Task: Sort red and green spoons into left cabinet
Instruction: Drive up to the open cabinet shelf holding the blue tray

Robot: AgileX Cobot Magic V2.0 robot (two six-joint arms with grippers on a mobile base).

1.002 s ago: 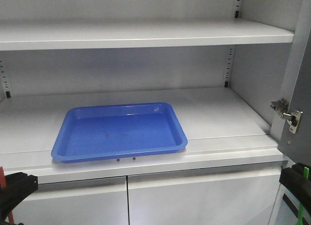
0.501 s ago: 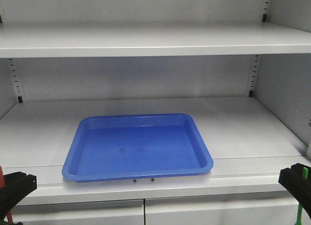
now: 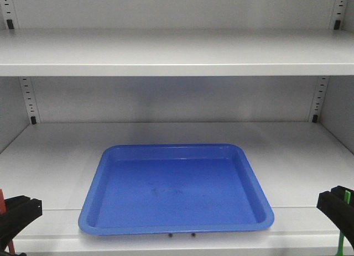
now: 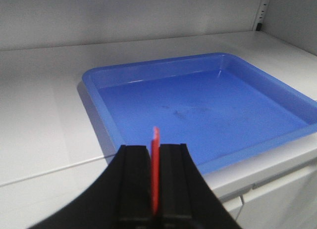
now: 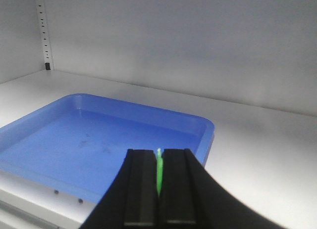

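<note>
Grey cabinet (image 3: 177,51), blue tray (image 3: 176,229) sitting on its shelf (image 3: 310,156) near the front edge. Left gripper (image 4: 154,150) is clamped on the red spoon (image 4: 155,139), right gripper (image 5: 158,152) on the green spoon (image 5: 158,174), both held short of the tray.

The shallow blue plastic tray (image 3: 177,192) now looks larger in the front view, shifted right and lower. The light grey metal cabinet (image 3: 166,51) shows slotted side rails (image 3: 319,98) on both sides. The metal door hinge has left the frame.
</note>
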